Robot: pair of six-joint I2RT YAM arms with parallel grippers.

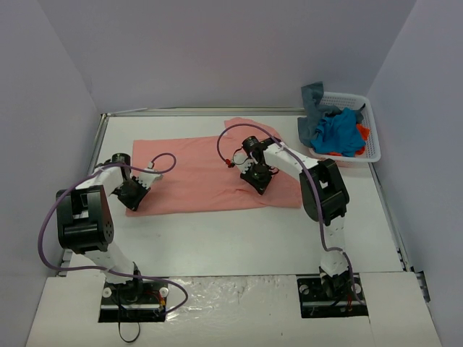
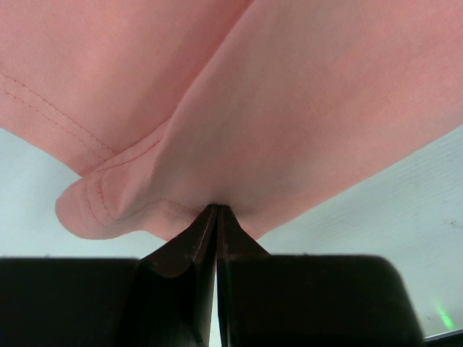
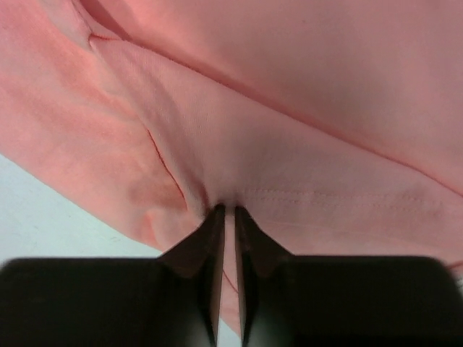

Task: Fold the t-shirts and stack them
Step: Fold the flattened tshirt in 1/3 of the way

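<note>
Looking down on a pink t-shirt (image 1: 202,173) spread flat across the middle of the desk (image 1: 239,238), long axis running 9 to 3 o'clock. Over at the cloth's 8 o'clock corner, off the left arm (image 1: 83,217): left jaws pressed flat together on the stitched hem, a rolled lip of fabric pinched right at the tips. Toward the cloth's 4 o'clock, close to the near edge, off the right arm (image 1: 325,191): right jaws drawn in to a thin slit, a pucker of pink caught at the tips, a stitched line running just beyond. Reads as a grip too.

Both pinches low on the shirt and well apart, with the body of it lying away toward 12 o'clock. Looks like the set-up for a lengthwise fold: lift the near side and carry it straight to 12, keeping both grips level for a square landing. Neither arm nearer than the other, each on its own end.

Up at 2 o'clock, a white basket (image 1: 372,123) holding a blue shirt (image 1: 336,134), a grey shirt (image 1: 312,97) draped over the rim and a flash of an orange-red shirt (image 1: 363,131), not yet folded.
</note>
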